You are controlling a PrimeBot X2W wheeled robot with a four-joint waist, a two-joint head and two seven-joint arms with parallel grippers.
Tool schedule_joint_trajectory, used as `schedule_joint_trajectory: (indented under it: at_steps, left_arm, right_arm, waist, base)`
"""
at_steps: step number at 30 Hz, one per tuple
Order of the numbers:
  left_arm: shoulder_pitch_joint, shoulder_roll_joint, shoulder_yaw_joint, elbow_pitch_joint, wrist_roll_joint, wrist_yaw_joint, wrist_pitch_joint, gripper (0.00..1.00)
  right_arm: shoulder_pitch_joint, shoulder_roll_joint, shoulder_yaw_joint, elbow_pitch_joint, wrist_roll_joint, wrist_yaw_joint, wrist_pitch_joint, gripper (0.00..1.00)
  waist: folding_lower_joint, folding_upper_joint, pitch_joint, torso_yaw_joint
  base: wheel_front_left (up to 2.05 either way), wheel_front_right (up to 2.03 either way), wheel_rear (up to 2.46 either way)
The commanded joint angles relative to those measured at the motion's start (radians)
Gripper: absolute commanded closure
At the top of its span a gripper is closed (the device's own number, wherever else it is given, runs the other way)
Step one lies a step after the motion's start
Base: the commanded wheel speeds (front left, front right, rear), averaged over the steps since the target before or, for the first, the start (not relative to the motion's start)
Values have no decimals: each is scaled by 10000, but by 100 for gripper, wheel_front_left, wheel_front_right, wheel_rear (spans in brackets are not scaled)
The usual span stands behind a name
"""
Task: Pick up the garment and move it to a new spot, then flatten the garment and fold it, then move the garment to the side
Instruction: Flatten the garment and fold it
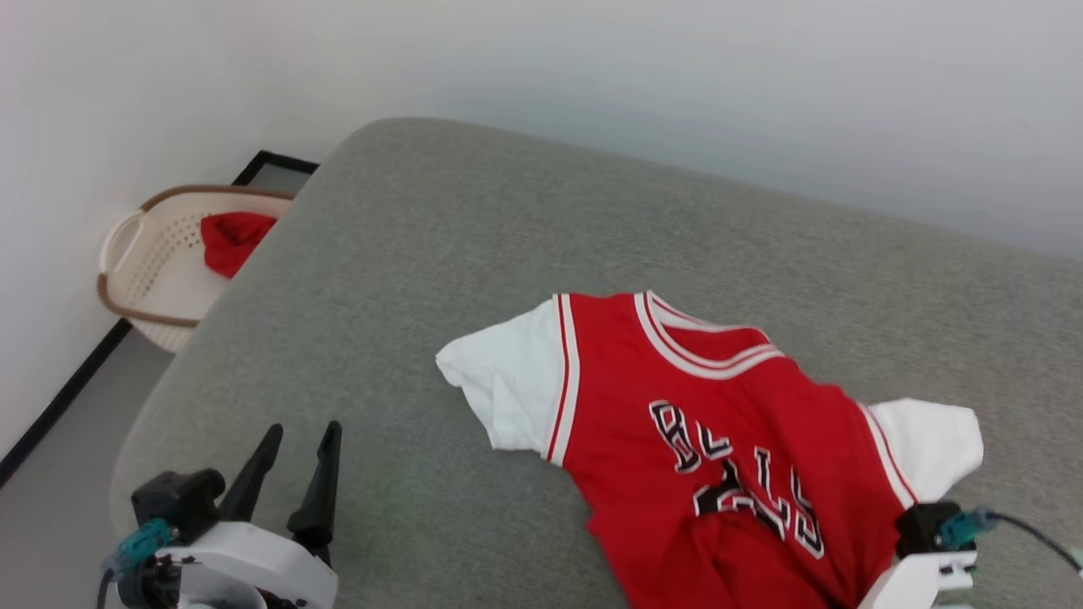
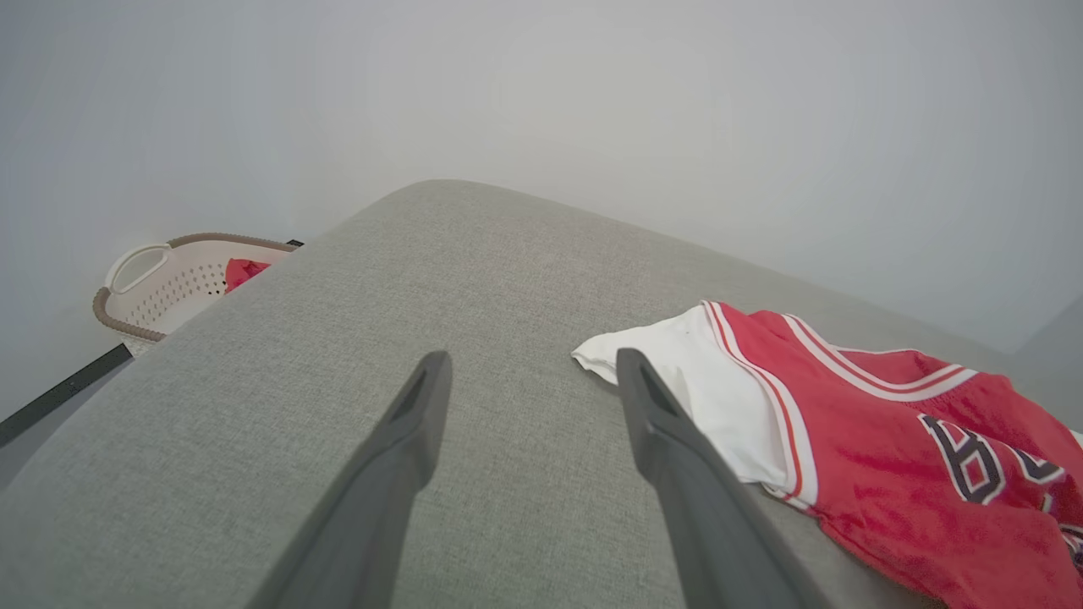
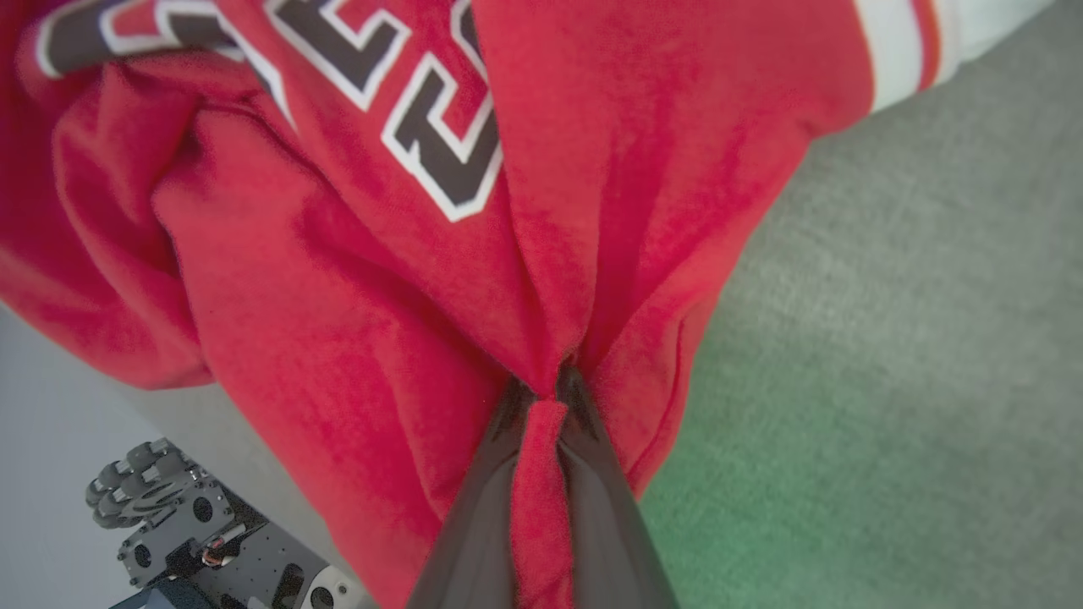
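Right tool [image 3: 543, 391] pinches the garment [image 1: 728, 440] at its near hem; left tool [image 1: 303, 431] spread, garment off to its right.

a plain domestic-looking room, bedroom or laundry corner: a broad grey fabric-covered bed [image 1: 440, 254] with a rounded corner, bare white walls [image 1: 677, 85], a black skirting strip [image 1: 59, 397] along the grey floor [image 1: 51, 524], and a beige perforated laundry basket [image 1: 152, 275] holding a red cloth [image 1: 230, 239].
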Motion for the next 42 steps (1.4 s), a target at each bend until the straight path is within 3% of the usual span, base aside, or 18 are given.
schedule_joint_trajectory:
  at_steps: [1, 9, 10, 11, 12, 18, 28, 42]
  left_arm:
    - [122, 44, 30, -9, -24, 40, -34, 0]
    - [317, 222, 100, -72, 40, 178, -42, 0]
    - [331, 239, 109, -83, 48, 191, -45, 0]
    - [354, 257, 119, -95, 58, 198, -46, 0]
    - [371, 286, 126, -109, 93, 226, -50, 0]
    - [726, 441, 242, -220, 170, 327, -72, 0]
    - [1316, 621, 593, -714, 276, 447, -87, 0]
    - [596, 1563, 690, -1494, 42, 151, 990, 0]
  right_arm:
    - [254, 46, 25, -16, 123, 0, 82, 100]
    - [863, 163, 93, 65, 221, -3, -185, 100]
    - [882, 165, 130, 131, 261, -3, -251, 72]
    - [880, 167, 134, 185, 348, -3, -347, 30]
    - [874, 169, 124, 235, 399, -3, -464, 0]
    - [868, 166, 198, 196, 689, -4, -747, 0]
    - [1041, 179, 58, -868, 910, -3, -1462, 0]
    - [317, 33, -40, -1470, -50, -3, -5072, 0]
  waist:
    - [0, 0, -136, -214]
    - [0, 0, -233, -590]
    - [0, 0, -258, -619]
    - [0, 0, -292, -653]
    - [0, 0, -333, -680]
    - [0, 0, -661, -855]
    - [0, 0, -998, -1196]
    - [0, 0, -937, -2578]
  base:
    - [0, 0, 0]
    - [0, 0, 0]
    - [0, 0, 0]
    - [0, 0, 0]
    - [0, 0, 0]
    - [0, 0, 0]
    - [0, 0, 0]
    - [0, 0, 0]
